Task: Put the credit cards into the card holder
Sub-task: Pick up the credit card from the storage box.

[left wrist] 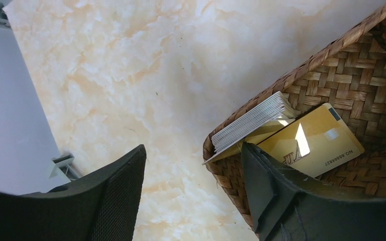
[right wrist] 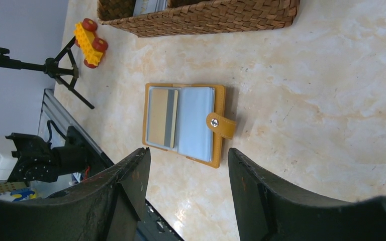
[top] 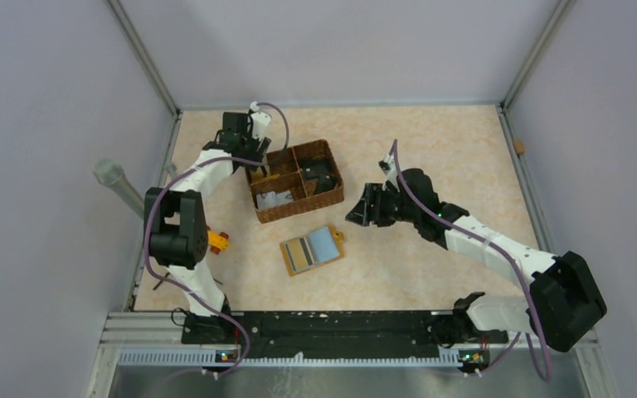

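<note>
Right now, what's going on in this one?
The left gripper is open at the woven basket, one finger over the corner compartment that holds a stack of credit cards and a gold card, the other outside the wall; it grips nothing. The card holder lies open on the table with a striped card inside. The right gripper hangs open nearby, holding nothing.

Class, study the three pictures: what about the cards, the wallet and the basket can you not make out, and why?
- Left wrist view: the gold card is partly behind a finger of the left pincer; the stacked cards are too thin to count.
- Right wrist view: the top edge cuts off the basket.
- Top view: what sits in the wallet is too small to read.
</note>
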{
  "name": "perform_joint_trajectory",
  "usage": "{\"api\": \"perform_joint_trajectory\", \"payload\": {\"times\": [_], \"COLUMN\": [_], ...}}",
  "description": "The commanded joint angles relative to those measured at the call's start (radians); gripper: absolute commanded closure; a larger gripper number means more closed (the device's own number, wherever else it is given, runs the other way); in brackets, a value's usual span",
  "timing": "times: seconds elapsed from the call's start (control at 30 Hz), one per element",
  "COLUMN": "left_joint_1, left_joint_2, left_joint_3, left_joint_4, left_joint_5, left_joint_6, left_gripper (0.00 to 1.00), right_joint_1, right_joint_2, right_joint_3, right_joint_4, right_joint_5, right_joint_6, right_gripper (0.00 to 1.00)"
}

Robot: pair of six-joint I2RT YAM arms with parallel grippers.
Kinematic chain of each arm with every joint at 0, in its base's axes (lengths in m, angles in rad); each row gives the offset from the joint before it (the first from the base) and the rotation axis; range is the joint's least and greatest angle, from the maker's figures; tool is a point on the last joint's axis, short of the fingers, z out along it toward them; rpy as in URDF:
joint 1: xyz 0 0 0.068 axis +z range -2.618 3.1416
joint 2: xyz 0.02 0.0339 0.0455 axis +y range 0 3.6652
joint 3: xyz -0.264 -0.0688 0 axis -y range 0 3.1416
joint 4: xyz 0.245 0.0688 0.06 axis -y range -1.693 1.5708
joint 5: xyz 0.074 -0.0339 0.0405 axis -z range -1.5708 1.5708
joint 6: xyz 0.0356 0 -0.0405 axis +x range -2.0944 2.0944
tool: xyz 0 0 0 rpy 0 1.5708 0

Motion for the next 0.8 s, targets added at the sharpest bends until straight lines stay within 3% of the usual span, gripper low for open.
{"api": "perform_joint_trajectory", "payload": {"times": [0.0,0.4,0.53,0.67,0.77], "left_joint_1": [0.007,0.006,0.006,0.006,0.004], "left_joint_2": [-0.067,-0.039,-0.037,-0.016,-0.017], "left_joint_3": [-0.002,0.035,0.036,0.069,0.068], "left_joint_4": [0.051,-0.041,-0.070,-0.103,-0.102], "left_joint_5": [0.012,0.048,0.061,0.070,0.101], "left_joint_6": [0.019,0.031,0.038,0.041,0.037], "left_gripper": [0.30,0.56,0.68,0.70,0.60], "right_joint_1": [-0.011,-0.011,-0.010,-0.011,-0.011], "right_joint_2": [-0.011,-0.013,-0.011,-0.009,-0.011], "right_joint_3": [-0.008,-0.020,-0.024,-0.027,-0.028], "right_joint_4": [0.045,0.045,0.050,0.049,0.049], "right_joint_5": [-0.014,-0.011,-0.012,-0.014,-0.014], "right_joint_6": [0.012,0.015,0.016,0.015,0.016], "right_gripper": [0.41,0.41,0.41,0.41,0.41]}}
